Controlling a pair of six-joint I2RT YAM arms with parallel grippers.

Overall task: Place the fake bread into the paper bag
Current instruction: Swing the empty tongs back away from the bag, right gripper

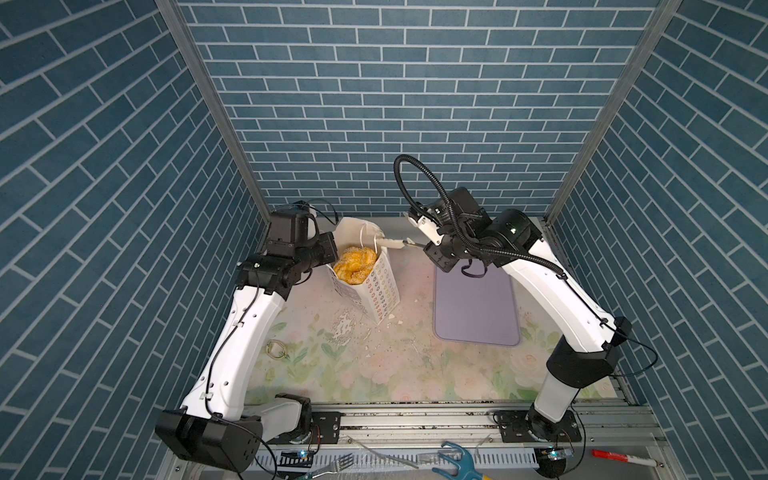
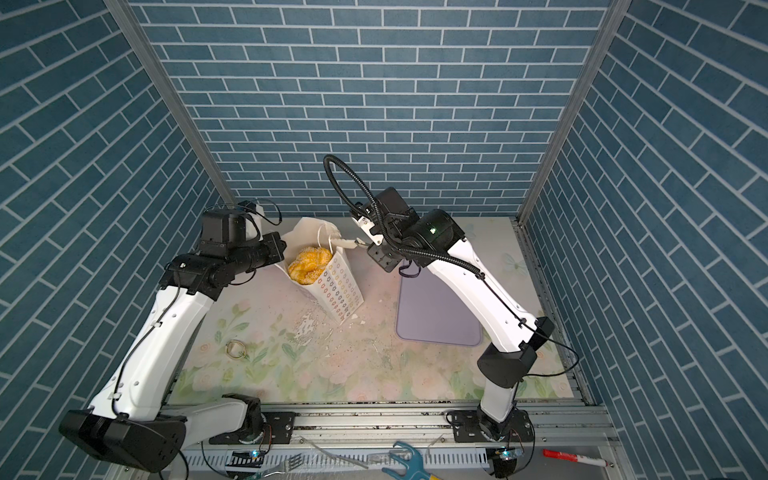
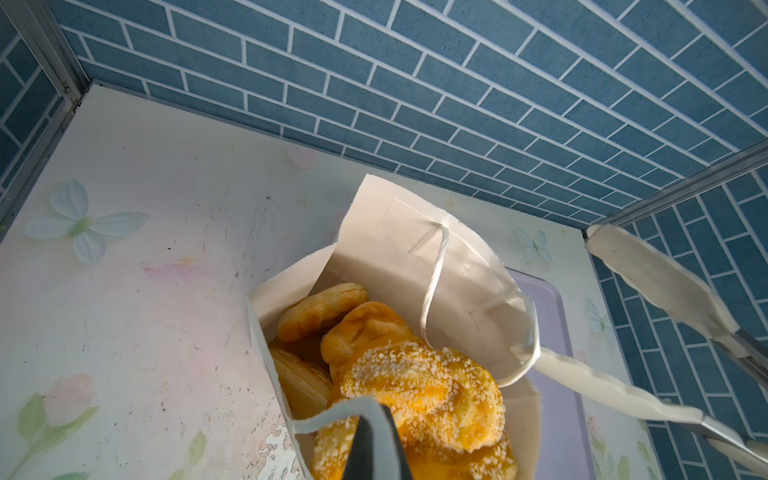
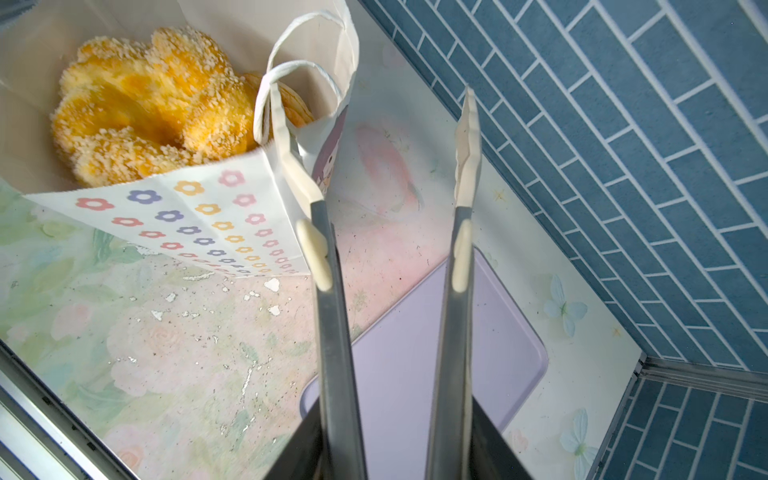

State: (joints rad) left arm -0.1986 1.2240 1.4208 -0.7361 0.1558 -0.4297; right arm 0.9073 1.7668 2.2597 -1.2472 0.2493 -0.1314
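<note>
You've got the paper bag [image 1: 383, 291] standing a bit tilted, back-left of centre on the floral table [image 1: 374, 374]. Its mouth is open w/ the fake bread [image 1: 355, 264] inside. The sugar-speckled twist [image 3: 419, 390] lies on top and covers most of the rest, so you can't count what's under it; only edges of a few smooth pieces [image 3: 322, 309] show in the left wrist view. L gripper [image 3: 374, 446] is mostly cut off at the frame edge there and hidden behind its own wrist in both top views; its jaws are pressed together on the bag's near rim. R gripper [image 4: 395, 457] is cropped too, just dark bits, clamped on metal tongs [image 4: 332, 332] whose white tips stand spread, gripping nothing. One tip [image 4: 291, 158] sits in the loop of a cord handle [image 4: 299, 66] at the bag's rim; the other tip [image 4: 467, 145] hangs clear outside the bag. The lavender tray [image 1: 476, 307] lies flat right of the bag, apart from it, partly under the R arm. The girl print [image 4: 332, 145] is only partly visible.
</note>
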